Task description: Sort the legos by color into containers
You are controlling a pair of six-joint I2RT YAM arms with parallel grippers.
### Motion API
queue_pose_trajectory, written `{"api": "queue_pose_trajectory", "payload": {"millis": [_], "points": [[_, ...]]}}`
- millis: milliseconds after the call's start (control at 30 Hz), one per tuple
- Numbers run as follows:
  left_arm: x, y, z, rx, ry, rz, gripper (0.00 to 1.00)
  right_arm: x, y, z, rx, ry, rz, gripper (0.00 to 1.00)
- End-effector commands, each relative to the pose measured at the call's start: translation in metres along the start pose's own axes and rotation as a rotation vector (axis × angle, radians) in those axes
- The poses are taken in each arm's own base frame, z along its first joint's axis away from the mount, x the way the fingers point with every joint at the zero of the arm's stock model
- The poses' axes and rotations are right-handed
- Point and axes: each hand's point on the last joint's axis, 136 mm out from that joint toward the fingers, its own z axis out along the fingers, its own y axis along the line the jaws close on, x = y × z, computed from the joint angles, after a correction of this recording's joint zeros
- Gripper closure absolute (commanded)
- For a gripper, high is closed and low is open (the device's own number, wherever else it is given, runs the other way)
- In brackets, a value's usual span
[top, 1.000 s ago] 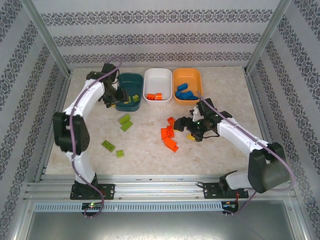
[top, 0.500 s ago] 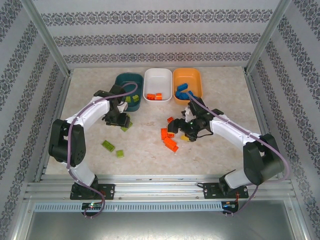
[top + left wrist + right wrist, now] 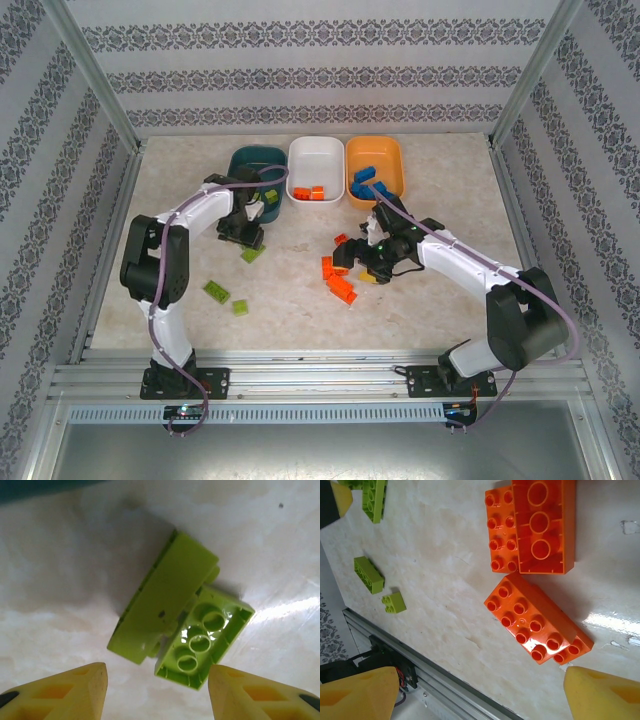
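Note:
Two lime green legos lie together on the table in the left wrist view, one on its side (image 3: 162, 597) and one upside down (image 3: 202, 637). My left gripper (image 3: 157, 695) hovers over them, open, the upturned brick's near edge just ahead of its yellow fingertips (image 3: 60, 692). From above, the left gripper (image 3: 243, 238) is in front of the dark teal container (image 3: 240, 160). Several orange-red legos (image 3: 535, 620) lie ahead of my open right gripper (image 3: 480, 695), which holds nothing. From above, the right gripper (image 3: 352, 262) is beside the orange-red cluster (image 3: 340, 285).
The white container (image 3: 316, 150) holds orange-red legos and the orange container (image 3: 395, 160) holds blue ones. Green legos sit in the teal one. Two more green legos (image 3: 216, 291) lie at the front left. Metal frame rails run along the table's edges (image 3: 110, 230).
My left gripper has come down from the teal container to the two green legos on the table. The right gripper has shifted left over the orange-red cluster.

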Motion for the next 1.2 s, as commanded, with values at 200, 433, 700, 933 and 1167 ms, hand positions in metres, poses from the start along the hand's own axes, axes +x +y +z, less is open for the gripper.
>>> {"api": "queue_pose_trajectory", "payload": {"millis": [200,433,700,933,1167], "points": [[-0.019,0.0,0.016,-0.015,0.013,0.054,0.45,-0.005,0.008,-0.001,0.014,-0.005,0.006,0.15],[-0.019,0.0,0.023,-0.016,0.026,0.043,0.61,-0.01,0.013,0.002,0.012,0.001,0.006,0.16],[-0.009,-0.001,0.011,-0.003,0.018,0.007,0.8,-0.013,0.013,0.008,0.008,0.013,0.005,0.17],[0.003,-0.013,-0.018,0.073,-0.034,-0.094,0.83,-0.016,0.014,0.013,0.001,0.019,-0.001,0.17],[0.014,-0.036,-0.055,0.23,-0.129,-0.259,0.84,-0.017,0.015,0.016,-0.006,0.024,-0.011,0.17]]}}
